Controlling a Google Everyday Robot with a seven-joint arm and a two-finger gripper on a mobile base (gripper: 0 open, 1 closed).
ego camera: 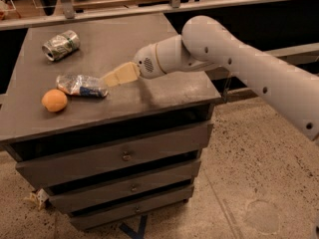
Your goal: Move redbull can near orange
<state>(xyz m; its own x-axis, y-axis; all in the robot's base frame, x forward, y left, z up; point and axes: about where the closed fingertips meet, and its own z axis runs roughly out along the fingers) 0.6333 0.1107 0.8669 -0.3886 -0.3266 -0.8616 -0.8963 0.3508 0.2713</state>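
The redbull can, slim, silver and blue with a dented body, lies on its side on the grey cabinet top. Its left end is right next to the orange, which sits near the front left edge. My gripper hangs just above the cabinet top, just right of the can's right end and apart from it. The white arm reaches in from the right.
A fatter silver can with green markings lies on its side at the back left of the top. The cabinet has several drawers below. A dark shelf and rail run behind it. Speckled floor lies to the right.
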